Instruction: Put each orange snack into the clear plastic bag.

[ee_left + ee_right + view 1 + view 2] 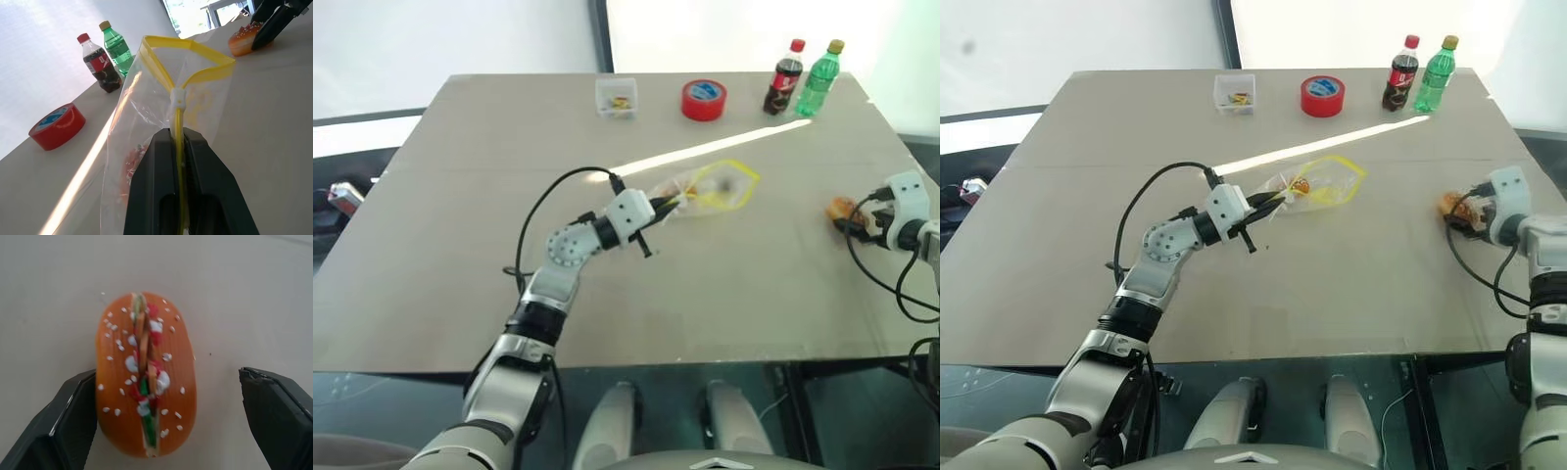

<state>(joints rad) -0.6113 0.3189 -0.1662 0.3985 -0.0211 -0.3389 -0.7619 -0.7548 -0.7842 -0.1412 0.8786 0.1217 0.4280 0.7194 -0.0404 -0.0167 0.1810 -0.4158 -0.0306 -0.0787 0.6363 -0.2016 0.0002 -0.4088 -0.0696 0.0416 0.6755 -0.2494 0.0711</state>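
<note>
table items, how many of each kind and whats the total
orange snacks: 2, one inside the bag, one on the table by the right gripper
clear plastic bag: 1
bottles: 2, cola and green
red tape roll: 1
small clear box: 1
total: 7
</note>
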